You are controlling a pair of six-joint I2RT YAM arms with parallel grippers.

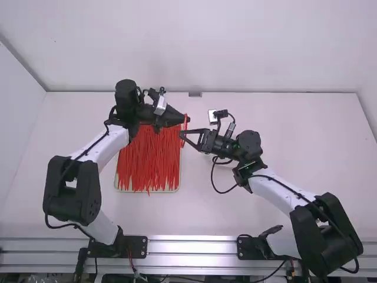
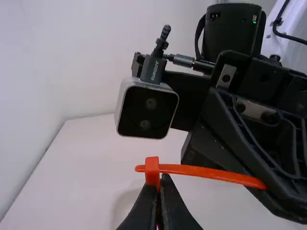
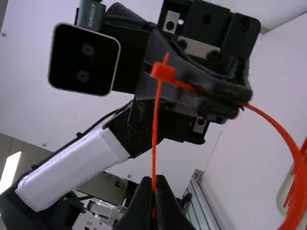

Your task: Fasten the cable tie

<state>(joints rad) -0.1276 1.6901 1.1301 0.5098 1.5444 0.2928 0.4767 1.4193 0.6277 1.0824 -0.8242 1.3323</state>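
A single red cable tie (image 1: 185, 125) is held in the air between both grippers, above the far right corner of the tie pile. In the left wrist view my left gripper (image 2: 157, 186) is shut just below the tie's square head (image 2: 151, 168), and the strap (image 2: 206, 173) runs off to the other arm's black fingers (image 2: 261, 187). In the right wrist view my right gripper (image 3: 153, 182) is shut on the strap (image 3: 155, 129), which rises to the head (image 3: 163, 72) at the left gripper and also curves away in a loop (image 3: 280, 129). The left gripper (image 1: 178, 119) and right gripper (image 1: 184, 135) nearly meet.
A thick pile of red cable ties (image 1: 147, 158) lies on a pale mat (image 1: 174, 190) under the left arm. A black cable (image 1: 215, 180) hangs from the right arm's wrist. White table stretches open on the right and left, with a wall at the back.
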